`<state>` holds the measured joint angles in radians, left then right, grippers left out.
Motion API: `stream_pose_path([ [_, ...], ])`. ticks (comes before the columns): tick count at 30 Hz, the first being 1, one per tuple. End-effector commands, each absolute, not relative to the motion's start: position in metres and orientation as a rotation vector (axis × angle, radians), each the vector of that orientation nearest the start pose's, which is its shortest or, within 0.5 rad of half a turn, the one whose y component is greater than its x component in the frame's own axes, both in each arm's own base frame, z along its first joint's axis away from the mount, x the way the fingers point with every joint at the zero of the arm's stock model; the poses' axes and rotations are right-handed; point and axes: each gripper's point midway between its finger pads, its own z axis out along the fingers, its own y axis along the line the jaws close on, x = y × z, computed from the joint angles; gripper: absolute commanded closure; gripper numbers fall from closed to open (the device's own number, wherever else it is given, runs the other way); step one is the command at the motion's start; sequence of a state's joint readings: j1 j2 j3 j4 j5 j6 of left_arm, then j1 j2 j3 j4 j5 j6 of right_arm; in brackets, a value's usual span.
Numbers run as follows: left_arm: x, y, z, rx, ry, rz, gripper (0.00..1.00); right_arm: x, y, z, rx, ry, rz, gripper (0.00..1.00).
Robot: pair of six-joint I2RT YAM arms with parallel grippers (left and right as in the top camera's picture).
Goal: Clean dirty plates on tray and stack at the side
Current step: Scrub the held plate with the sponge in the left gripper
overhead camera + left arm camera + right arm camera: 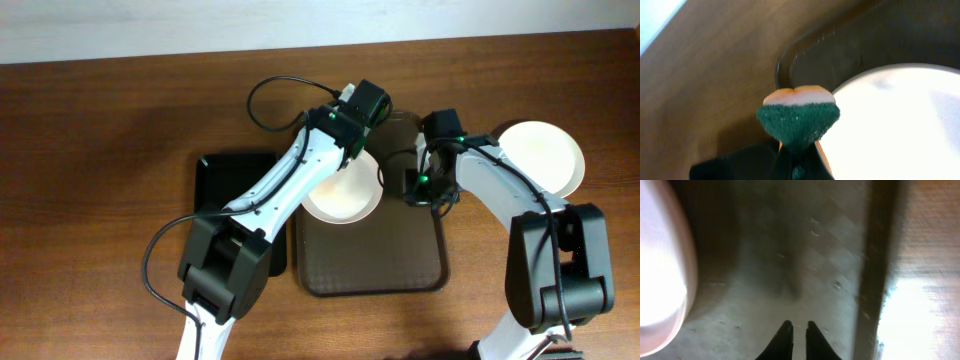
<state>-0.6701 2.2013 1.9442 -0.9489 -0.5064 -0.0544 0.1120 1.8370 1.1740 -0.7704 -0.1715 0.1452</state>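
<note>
Sponge [798,120] (left end effector [797,152]) beside plate [895,125]

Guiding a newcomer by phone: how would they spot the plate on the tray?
Find the dark brown tray in the middle of the wooden table. The plate lies in its far left part, half under the left arm. The other white plate sits off the tray, to the right.

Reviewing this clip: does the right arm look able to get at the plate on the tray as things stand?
Probably yes. The right gripper hangs over the bare tray beside the plate, with nothing between them. The sponge in the left gripper is at the plate's far edge, out of the way.
</note>
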Motion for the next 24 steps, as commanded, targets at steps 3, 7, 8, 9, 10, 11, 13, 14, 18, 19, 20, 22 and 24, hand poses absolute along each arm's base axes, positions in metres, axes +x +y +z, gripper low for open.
stream_pose_path([
  [3,0.457,-0.205,0.145,0.319,2.659,0.280,1.00,0.367,0.122,0.047,-0.294,2.797,0.707,0.64],
  [7,0.456,-0.188,0.136,0.226,2.840,-0.213,1.00,0.379,0.131,0.032,-0.346,2.777,0.629,0.58],
  [8,0.457,-0.181,0.136,0.238,2.849,-0.282,1.00,0.381,0.128,0.017,-0.317,2.812,0.542,0.58],
  [9,0.459,-0.177,0.136,0.282,2.842,-0.292,1.00,0.382,0.120,0.003,-0.263,2.855,0.448,0.64],
  [10,0.460,-0.176,0.136,0.338,2.830,-0.282,1.00,0.381,0.117,-0.006,-0.226,2.884,0.401,0.74],
  [11,0.460,-0.179,0.136,0.384,2.818,-0.278,1.00,0.378,0.116,-0.011,-0.223,2.900,0.403,0.88],
  [13,0.461,-0.187,0.137,0.405,2.802,-0.285,1.00,0.374,0.106,-0.010,-0.124,2.938,0.355,0.96],
  [14,0.461,-0.191,0.138,0.414,2.793,-0.288,1.00,0.371,0.100,-0.008,-0.089,2.951,0.345,0.96],
  [18,0.459,-0.219,0.129,0.490,2.772,-0.307,1.00,0.368,0.080,-0.008,-0.051,2.975,0.228,0.96],
  [19,0.456,-0.229,0.122,0.517,2.777,-0.310,1.00,0.367,0.076,-0.008,-0.037,2.982,0.194,0.96],
  [20,0.451,-0.242,0.106,0.554,2.800,-0.310,1.00,0.365,0.074,-0.009,-0.035,2.989,0.175,0.96],
  [22,0.444,-0.255,0.078,0.562,2.854,-0.306,1.00,0.364,0.073,-0.009,-0.034,2.993,0.172,0.96],
  [24,0.434,-0.270,0.060,0.591,2.897,-0.382,1.00,0.364,0.073,-0.009,-0.034,2.996,0.172,0.96],
])
